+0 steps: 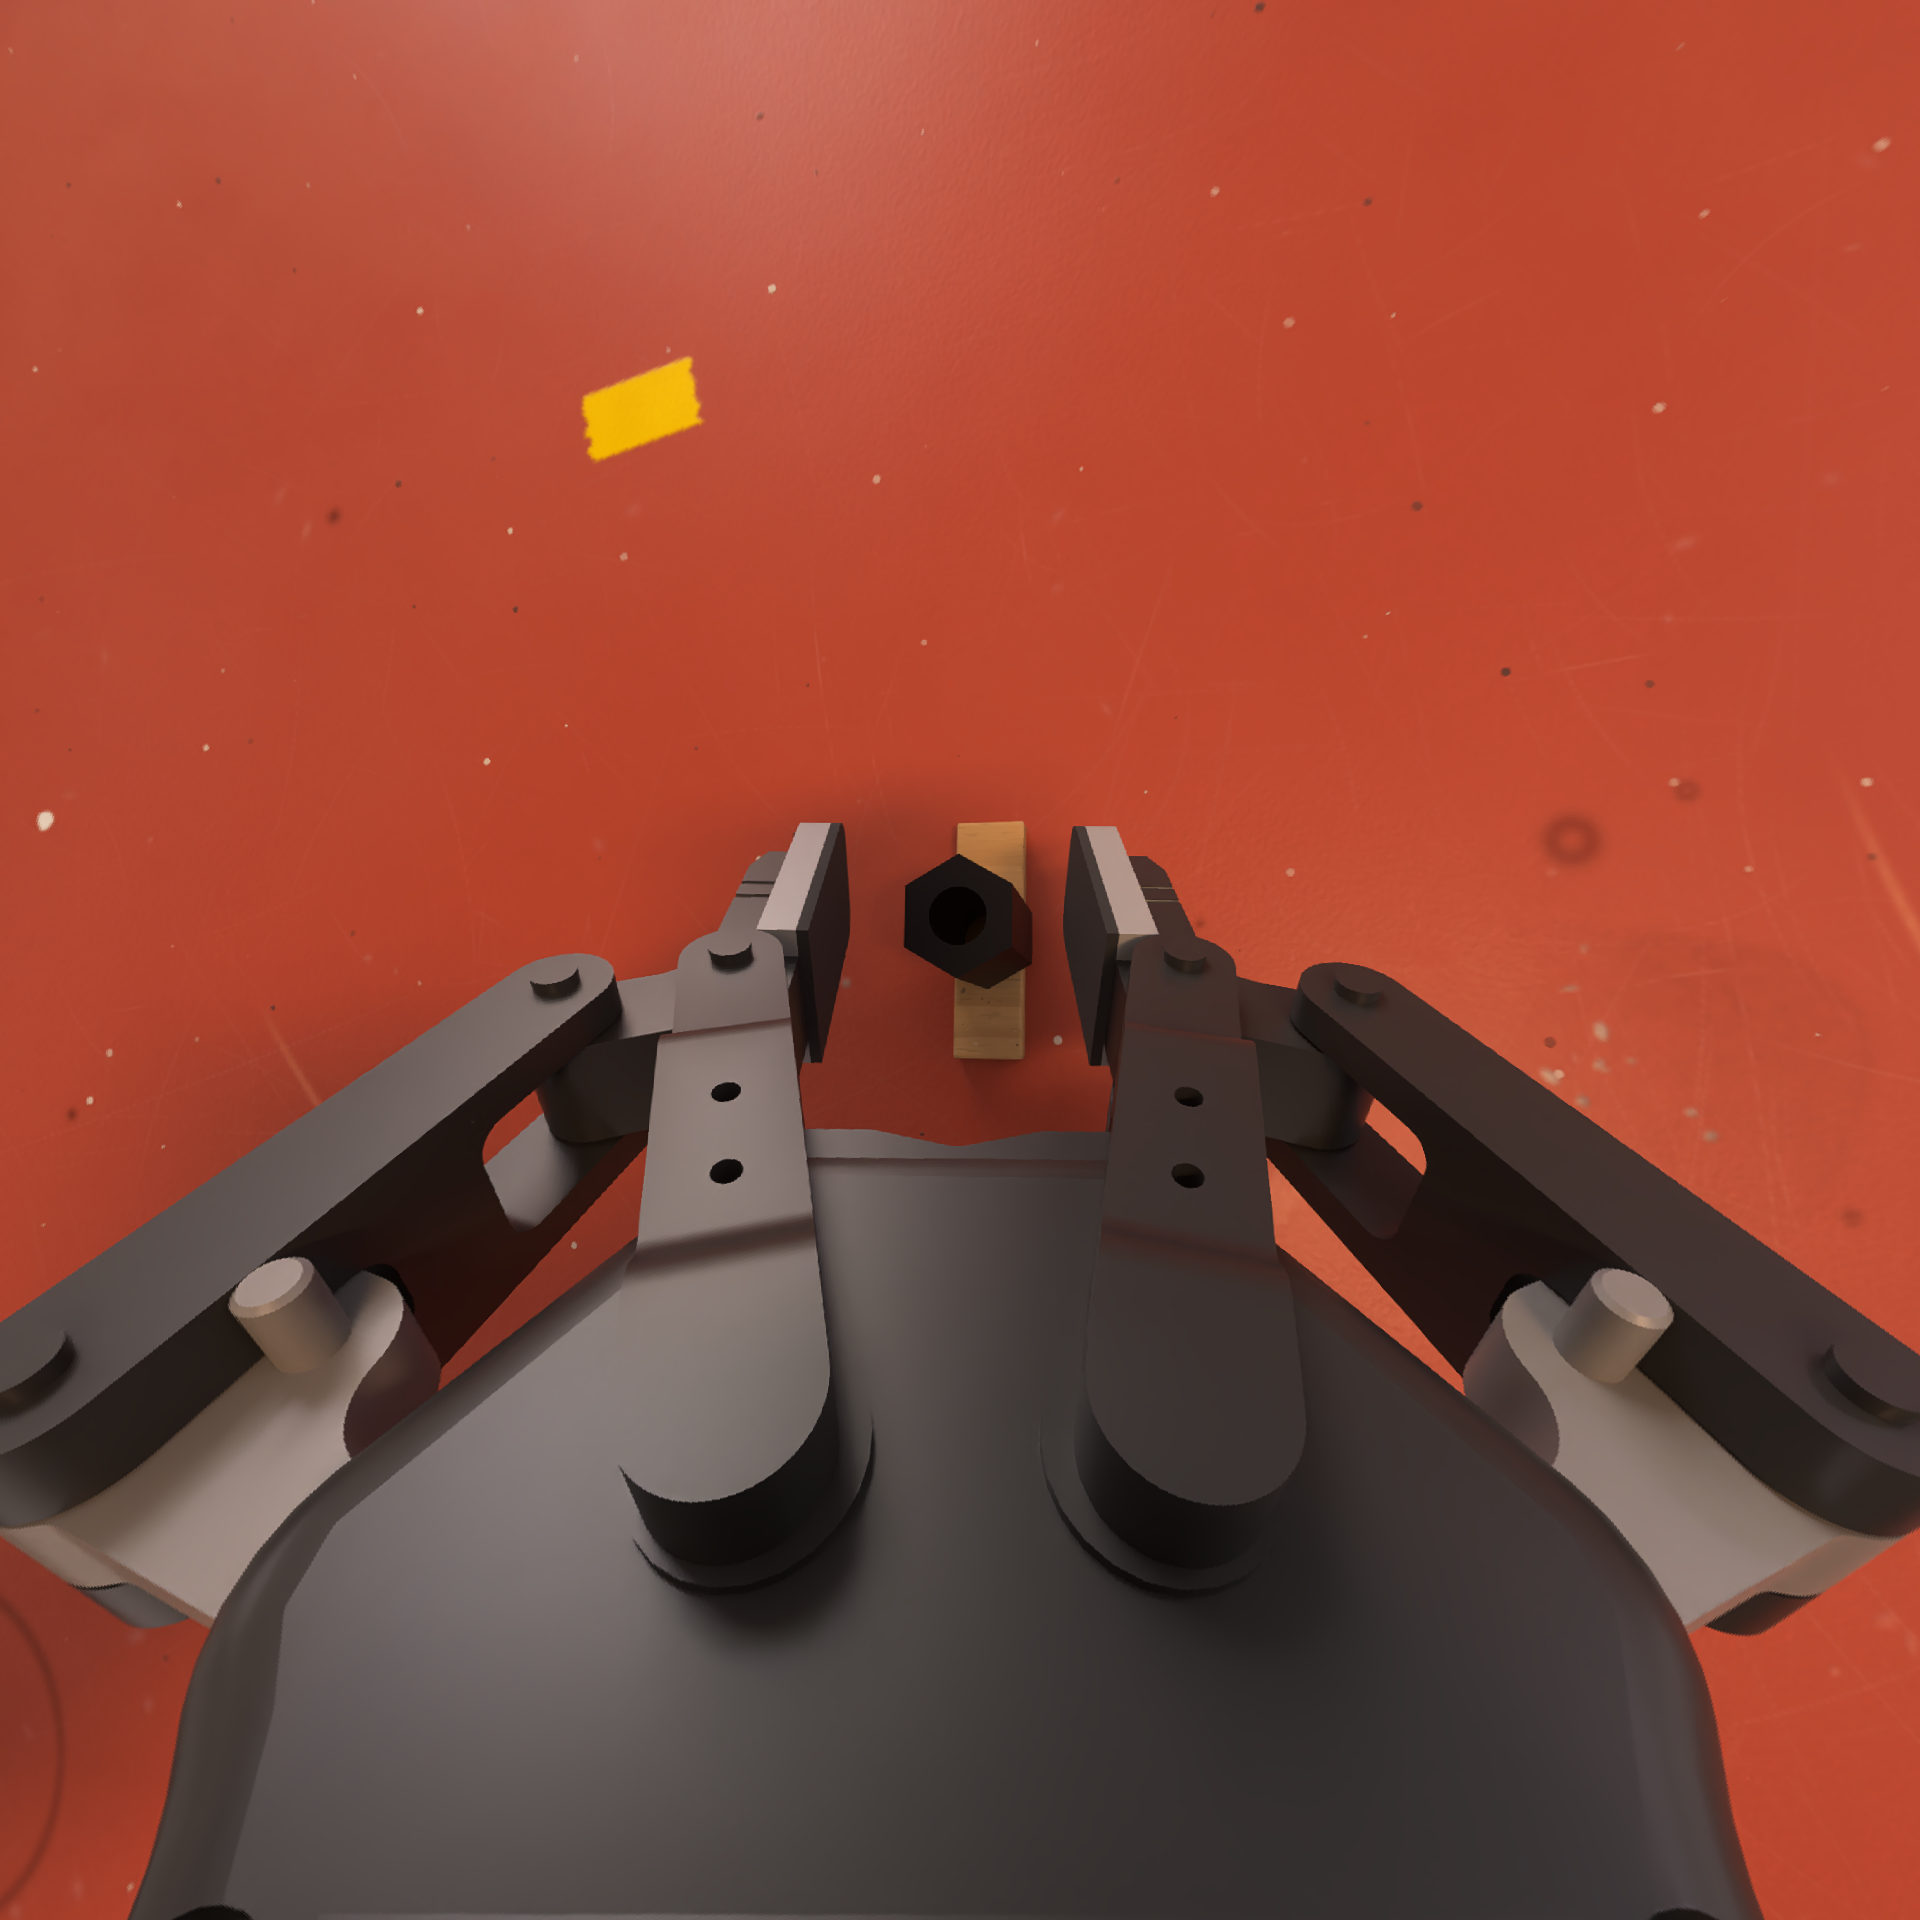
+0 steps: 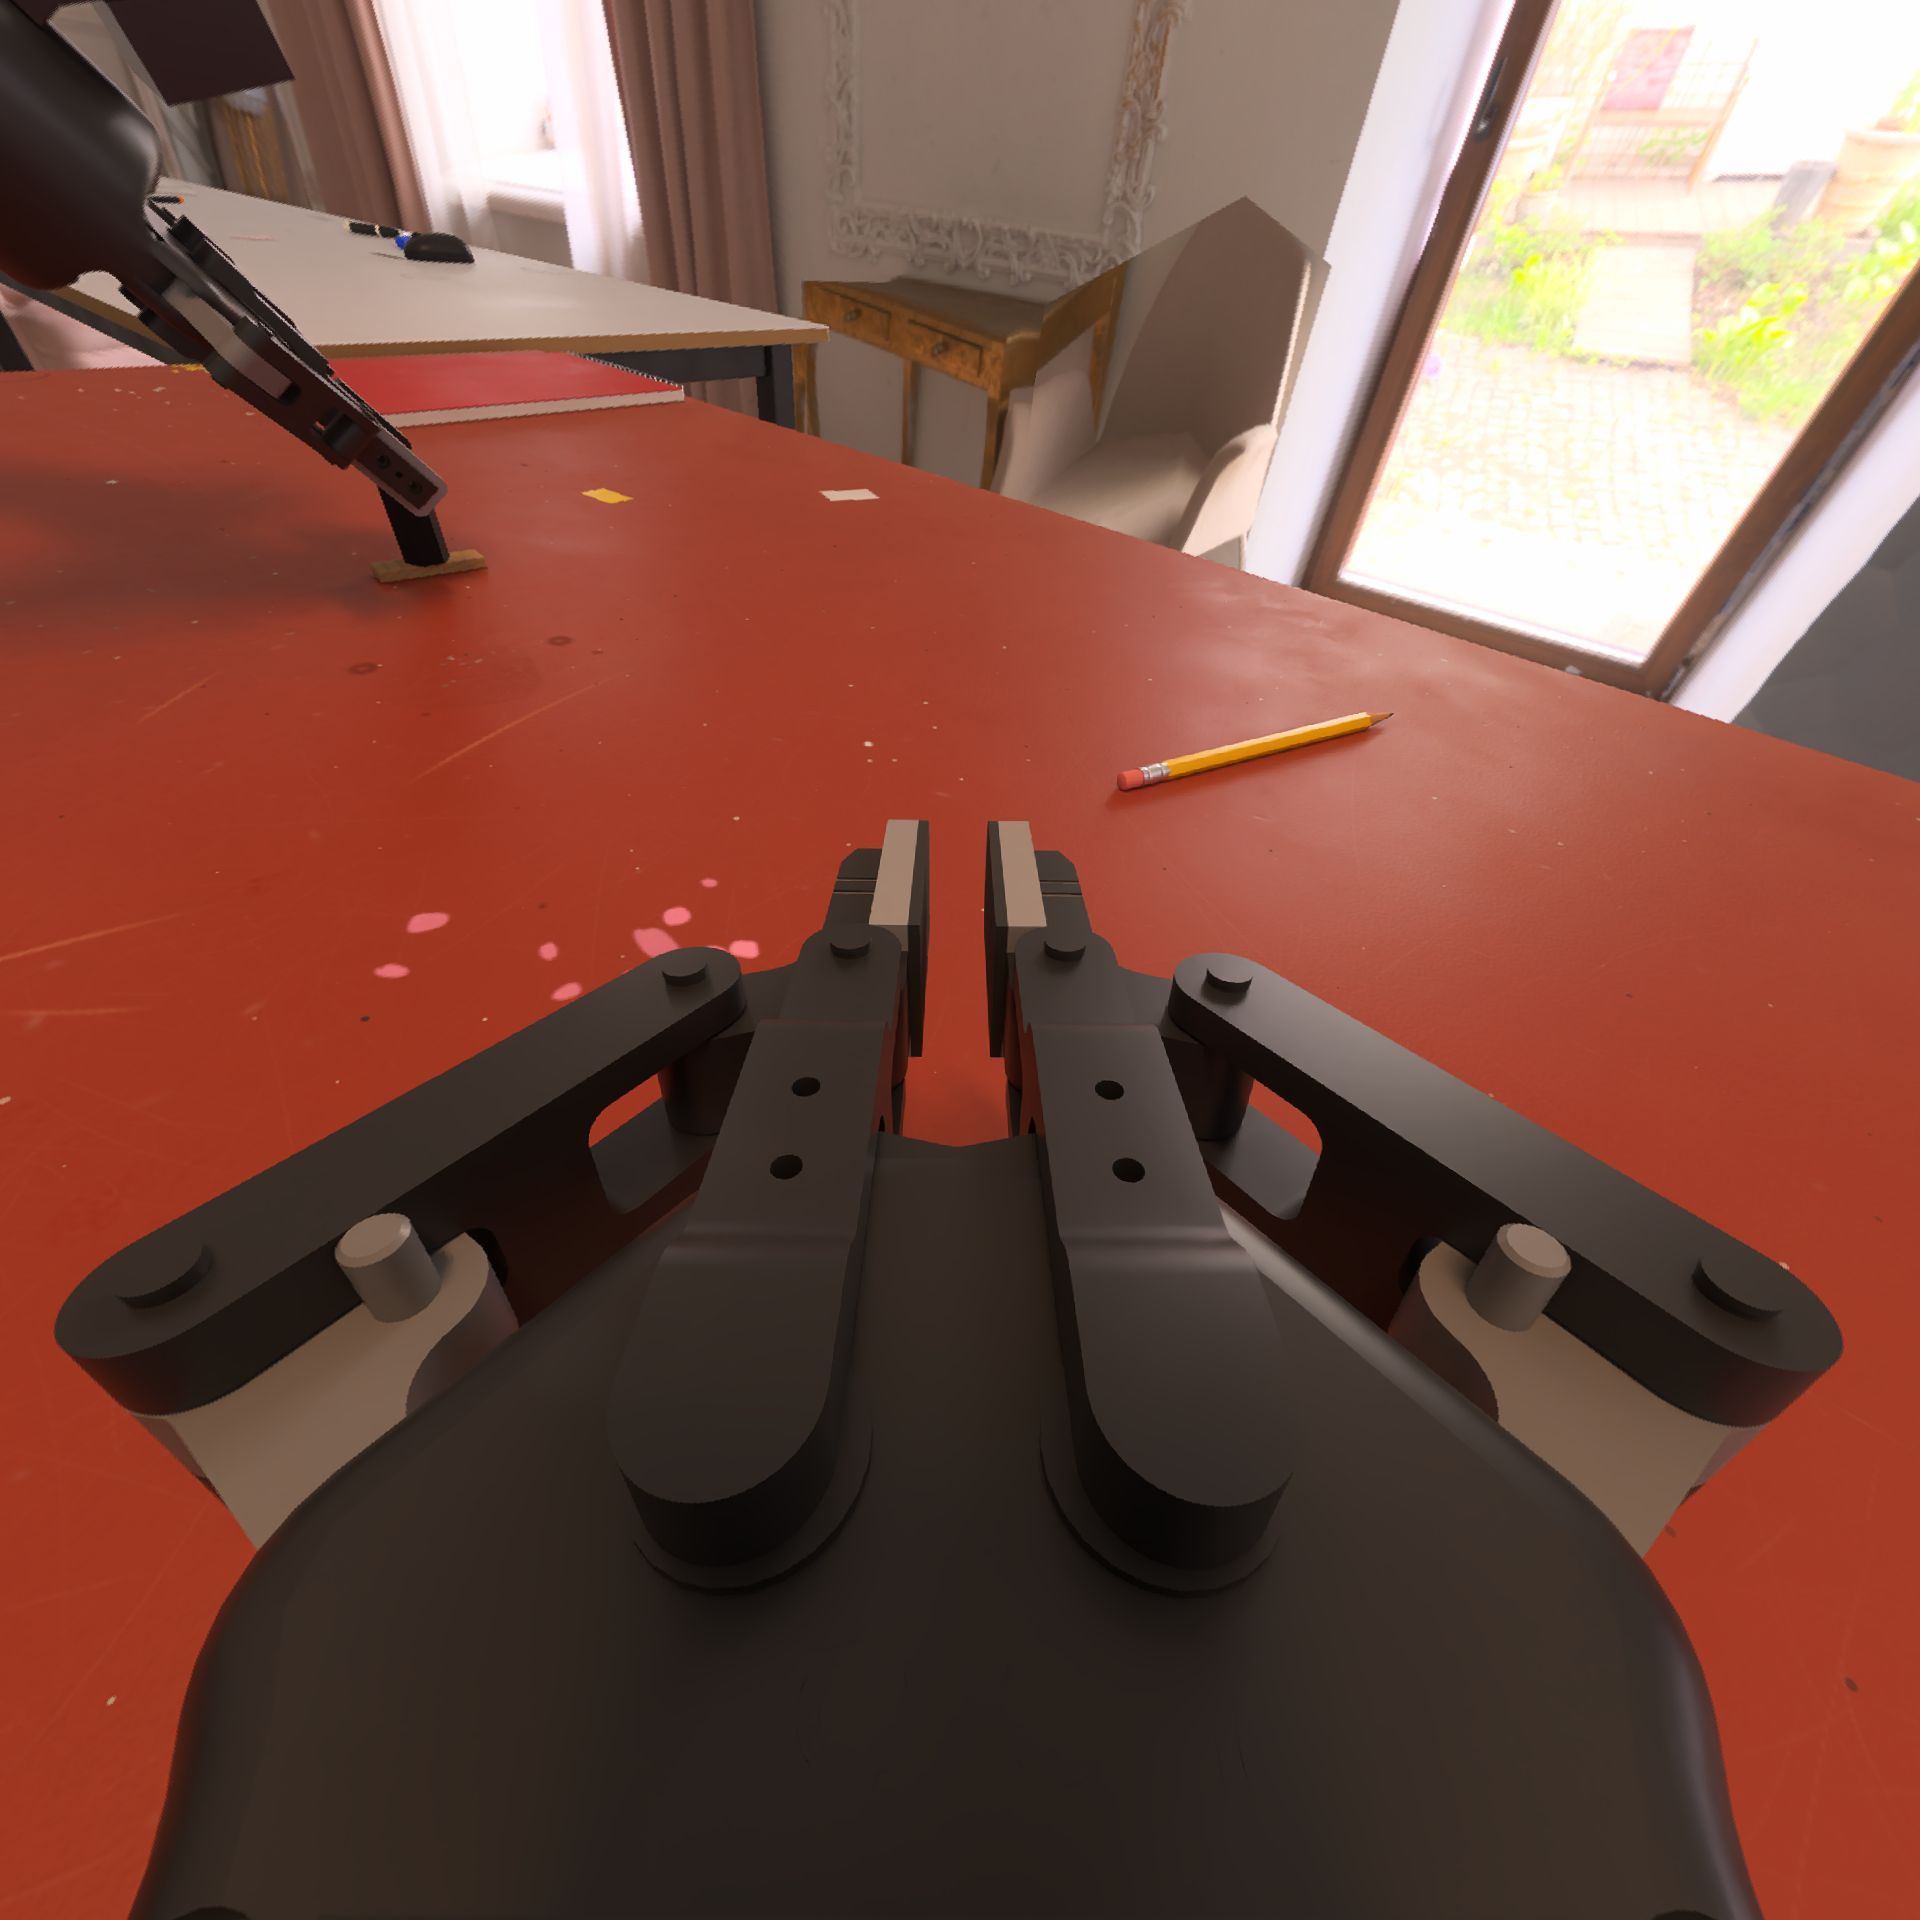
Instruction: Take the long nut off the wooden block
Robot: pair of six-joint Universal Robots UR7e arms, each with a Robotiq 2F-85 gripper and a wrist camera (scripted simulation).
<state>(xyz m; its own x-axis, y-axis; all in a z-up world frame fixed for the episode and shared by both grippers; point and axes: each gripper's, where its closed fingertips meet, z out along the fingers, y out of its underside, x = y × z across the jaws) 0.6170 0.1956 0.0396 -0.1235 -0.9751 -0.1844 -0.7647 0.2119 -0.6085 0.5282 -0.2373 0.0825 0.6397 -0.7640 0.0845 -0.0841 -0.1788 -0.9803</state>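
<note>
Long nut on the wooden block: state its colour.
Black. The long nut shows best in the left wrist view, between the open left gripper's fingers.

One long nut and one wooden block are seen on the desk. One pencil, one yellow tape piece, one white tape piece and two grippers are counted.

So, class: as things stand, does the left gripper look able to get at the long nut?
Probably yes. The left gripper is open with a finger on either side of the long nut, which stands on the wooden block; nothing lies between them.
</note>
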